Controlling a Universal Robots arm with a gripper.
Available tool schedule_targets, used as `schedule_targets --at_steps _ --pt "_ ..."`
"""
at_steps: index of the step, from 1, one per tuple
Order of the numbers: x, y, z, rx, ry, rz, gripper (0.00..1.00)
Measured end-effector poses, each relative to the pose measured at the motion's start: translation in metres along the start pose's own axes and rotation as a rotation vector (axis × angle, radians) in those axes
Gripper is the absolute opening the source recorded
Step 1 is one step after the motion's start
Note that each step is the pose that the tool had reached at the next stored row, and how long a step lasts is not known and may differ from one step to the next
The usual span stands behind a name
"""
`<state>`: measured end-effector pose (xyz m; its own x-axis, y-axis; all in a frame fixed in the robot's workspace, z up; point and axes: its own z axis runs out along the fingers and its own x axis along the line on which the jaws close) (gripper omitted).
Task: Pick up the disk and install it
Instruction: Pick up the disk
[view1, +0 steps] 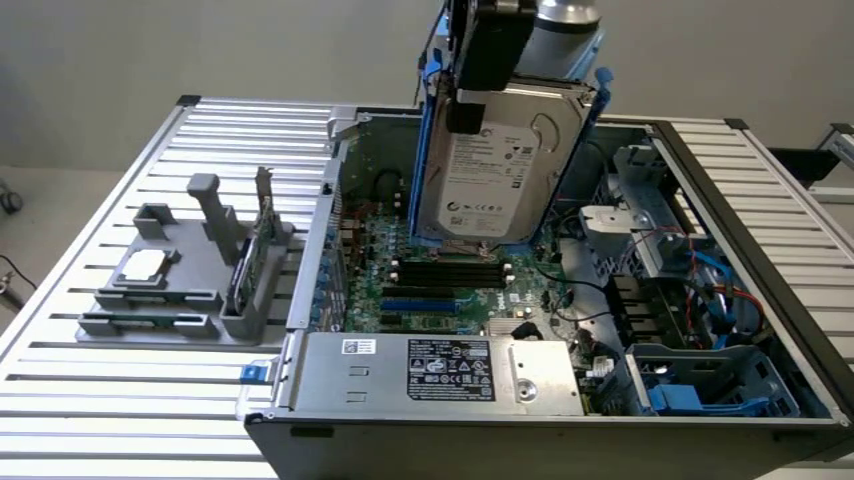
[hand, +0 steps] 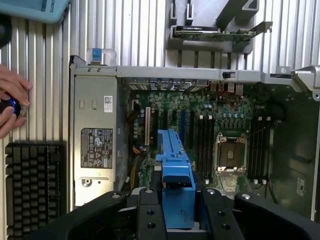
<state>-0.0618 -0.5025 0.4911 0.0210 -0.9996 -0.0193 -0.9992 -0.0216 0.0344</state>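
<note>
Silver-grey with a white label, the disk (view1: 487, 170) hangs upright in the upper centre of the exterior view. Its blue carrier is clamped by the black gripper (view1: 467, 110) above the open computer case (view1: 534, 440). Below it lies the green motherboard (view1: 441, 285), and the power supply (view1: 441, 370) sits at lower centre. Toward the exterior view's left, a grey fixture (view1: 174, 300) rests on the slatted table (view1: 120, 420). Looking straight down, the wrist view shows the carrier's blue edge between the gripper's fingers (hand: 150, 215) (label side hidden), plus a person's hand (hand: 12, 107) and a dark keyboard (hand: 32, 187) beside the case.
</note>
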Motion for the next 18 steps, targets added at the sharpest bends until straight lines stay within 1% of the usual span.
schedule_targets --at_steps 18 --pt "0.047 -0.0526 -0.0027 -0.0001 0.0000 0.000 0.33"
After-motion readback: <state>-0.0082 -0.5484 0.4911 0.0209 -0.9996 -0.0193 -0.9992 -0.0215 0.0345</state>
